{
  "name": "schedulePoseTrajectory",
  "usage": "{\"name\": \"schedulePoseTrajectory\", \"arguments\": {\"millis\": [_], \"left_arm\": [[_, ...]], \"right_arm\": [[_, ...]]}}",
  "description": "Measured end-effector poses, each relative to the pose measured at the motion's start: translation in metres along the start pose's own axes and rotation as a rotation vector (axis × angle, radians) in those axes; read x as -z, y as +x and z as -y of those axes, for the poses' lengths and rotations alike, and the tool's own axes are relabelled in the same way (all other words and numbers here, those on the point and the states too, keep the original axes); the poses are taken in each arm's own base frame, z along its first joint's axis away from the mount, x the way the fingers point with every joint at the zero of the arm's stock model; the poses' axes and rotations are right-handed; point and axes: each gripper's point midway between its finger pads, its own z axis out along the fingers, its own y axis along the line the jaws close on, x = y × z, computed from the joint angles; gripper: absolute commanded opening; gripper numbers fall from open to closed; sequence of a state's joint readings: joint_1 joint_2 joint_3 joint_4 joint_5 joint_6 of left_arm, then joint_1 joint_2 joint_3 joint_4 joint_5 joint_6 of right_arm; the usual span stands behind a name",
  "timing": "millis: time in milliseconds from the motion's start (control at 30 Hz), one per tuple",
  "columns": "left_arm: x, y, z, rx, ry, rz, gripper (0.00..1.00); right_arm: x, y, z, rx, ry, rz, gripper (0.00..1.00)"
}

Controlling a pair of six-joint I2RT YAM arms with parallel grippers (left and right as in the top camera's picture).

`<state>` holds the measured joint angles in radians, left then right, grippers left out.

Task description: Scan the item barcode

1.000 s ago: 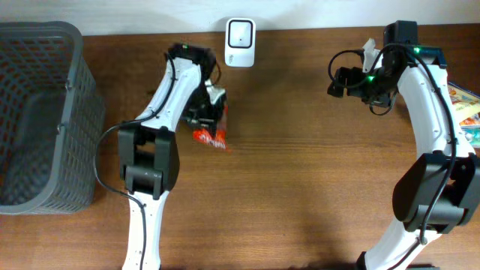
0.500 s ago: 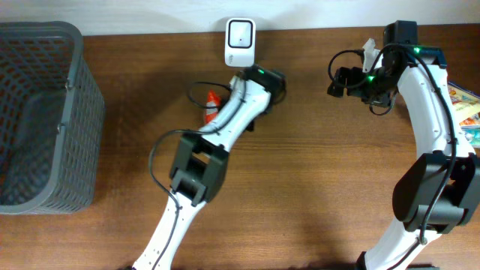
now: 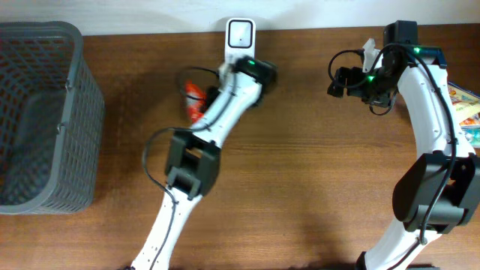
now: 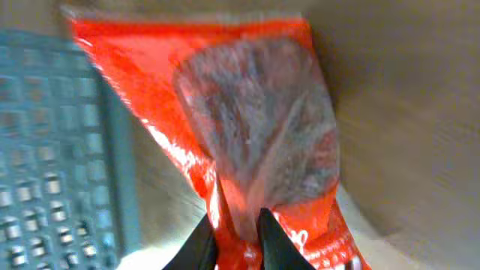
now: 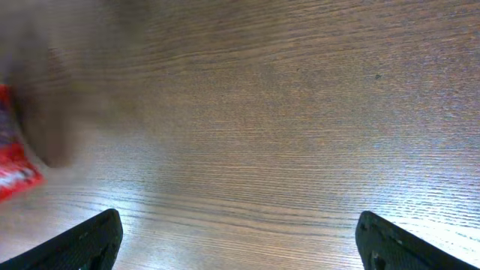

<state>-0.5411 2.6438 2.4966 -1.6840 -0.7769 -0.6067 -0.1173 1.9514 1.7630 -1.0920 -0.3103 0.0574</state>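
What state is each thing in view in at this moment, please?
left pincer, shut on the red packet.
red packet, pinched at one edge, to the left of the scanner.
right pincer, open, holding nothing.
scanner, upright at the back edge of the table.
basket, standing at the table's left end.

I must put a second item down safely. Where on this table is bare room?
Bare wood lies between the left arm and right arm, and between the basket and left arm. Crowded: around the scanner and red packet.
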Motion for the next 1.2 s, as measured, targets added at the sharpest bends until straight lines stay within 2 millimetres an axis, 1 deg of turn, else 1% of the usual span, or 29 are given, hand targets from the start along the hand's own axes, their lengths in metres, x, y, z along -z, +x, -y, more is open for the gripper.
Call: {"name": "schedulePoseTrajectory", "arguments": {"millis": [33, 67, 133, 167, 200, 267, 333, 367, 400, 467, 500, 533, 567, 600, 633, 667, 700, 733, 800, 833, 900, 933, 1000, 1033, 1067, 1100, 1133, 1167, 1200], "left_arm": [[-0.022, -0.011, -0.032, 0.042, -0.079, 0.0, 0.18], [-0.032, -0.016, -0.048, 0.061, -0.118, -0.002, 0.15], [-0.049, -0.019, -0.07, 0.091, -0.151, -0.027, 0.01], [-0.052, -0.017, -0.068, 0.097, -0.129, -0.043, 0.0], [-0.052, -0.014, -0.059, 0.101, -0.085, -0.063, 0.01], [-0.042, -0.01, -0.028, 0.11, 0.041, -0.087, 0.01], [-0.013, 0.0, 0.012, 0.053, 0.133, -0.071, 0.04], [0.001, 0.004, 0.027, 0.005, 0.153, -0.052, 0.13], [0.026, 0.015, 0.051, -0.089, 0.18, -0.016, 0.16], [0.054, 0.033, 0.074, -0.207, 0.187, 0.021, 0.18], [0.064, 0.04, 0.08, -0.243, 0.187, 0.032, 0.25], [0.071, 0.041, 0.082, -0.254, 0.201, 0.038, 0.32], [0.072, 0.035, 0.077, -0.229, 0.222, 0.039, 0.34], [0.071, 0.031, 0.073, -0.208, 0.242, 0.031, 0.67], [0.062, 0.017, 0.056, -0.132, 0.298, 0.001, 0.82], [0.055, 0.01, 0.042, -0.077, 0.352, -0.038, 0.99], [0.045, 0.004, 0.028, 0.004, 0.461, -0.113, 0.99], [0.035, 0.002, 0.021, 0.052, 0.534, -0.172, 0.99], [0.016, -0.008, 0.012, 0.171, 0.728, -0.287, 0.99], [0.015, -0.009, 0.012, 0.198, 0.795, -0.327, 0.99], [0.021, -0.005, 0.024, 0.209, 0.95, -0.408, 0.99], [0.023, -0.003, 0.035, 0.193, 1.002, -0.429, 0.99], [0.021, 0.005, 0.056, 0.165, 1.054, -0.466, 0.99], [0.02, 0.008, 0.062, 0.161, 1.066, -0.477, 0.86], [0.014, 0.014, 0.072, 0.154, 1.081, -0.506, 0.6], [0.009, 0.02, 0.079, 0.146, 1.085, -0.523, 0.55], [0.007, 0.019, 0.081, 0.144, 1.089, -0.517, 0.54], [0.006, 0.018, 0.081, 0.138, 1.081, -0.506, 0.47], [0.003, 0.02, 0.076, 0.134, 1.051, -0.507, 0.3]], "right_arm": [[0.0, 0.0, 0.0, 0.0, 0.0, 0.0, 0.99], [0.0, 0.0, 0.0, 0.0, 0.0, 0.0, 0.98], [0.0, 0.0, 0.0, 0.0, 0.0, 0.0, 0.99], [0.0, 0.0, 0.0, 0.0, 0.0, 0.0, 0.98], [0.0, 0.0, 0.0, 0.0, 0.0, 0.0, 0.98], [0.0, 0.0, 0.0, 0.0, 0.0, 0.0, 0.98], [0.0, 0.0, 0.0, 0.0, 0.0, 0.0, 0.98], [0.0, 0.0, 0.0, 0.0, 0.0, 0.0, 0.99], [0.0, 0.0, 0.0, 0.0, 0.0, 0.0, 0.99], [0.0, 0.0, 0.0, 0.0, 0.0, 0.0, 0.99], [0.0, 0.0, 0.0, 0.001, 0.0, 0.0, 0.98], [0.0, 0.0, 0.0, 0.0, 0.0, 0.0, 0.99], [0.0, 0.0, 0.0, 0.0, 0.0, 0.0, 0.99], [0.0, 0.0, 0.0, 0.0, 0.0, 0.0, 0.99], [0.0, 0.0, 0.0, 0.0, 0.0, 0.0, 0.98], [0.0, 0.0, 0.0, 0.001, 0.0, 0.0, 0.98], [0.0, 0.0, 0.0, 0.0, 0.0, 0.0, 0.99], [0.0, 0.0, 0.0, 0.0, 0.0, 0.0, 0.99], [0.0, 0.0, 0.0, 0.0, 0.0, 0.0, 0.99], [0.0, 0.0, 0.0, 0.0, 0.0, 0.0, 0.98], [0.0, 0.0, 0.0, 0.0, 0.0, 0.0, 0.99], [0.0, 0.0, 0.0, 0.0, 0.0, 0.0, 0.99], [0.0, 0.0, 0.0, 0.0, 0.0, -0.001, 0.98], [0.0, 0.0, 0.0, 0.0, 0.0, 0.0, 0.99], [0.0, 0.0, 0.0, 0.0, 0.0, 0.0, 0.98], [0.0, 0.0, 0.0, 0.0, 0.0, 0.0, 0.99], [0.0, 0.0, 0.0, 0.0, 0.0, 0.0, 0.98], [0.0, 0.0, 0.0, 0.0, 0.0, 0.0, 0.98], [0.0, 0.0, 0.0, 0.0, 0.0, 0.0, 0.99]]}}
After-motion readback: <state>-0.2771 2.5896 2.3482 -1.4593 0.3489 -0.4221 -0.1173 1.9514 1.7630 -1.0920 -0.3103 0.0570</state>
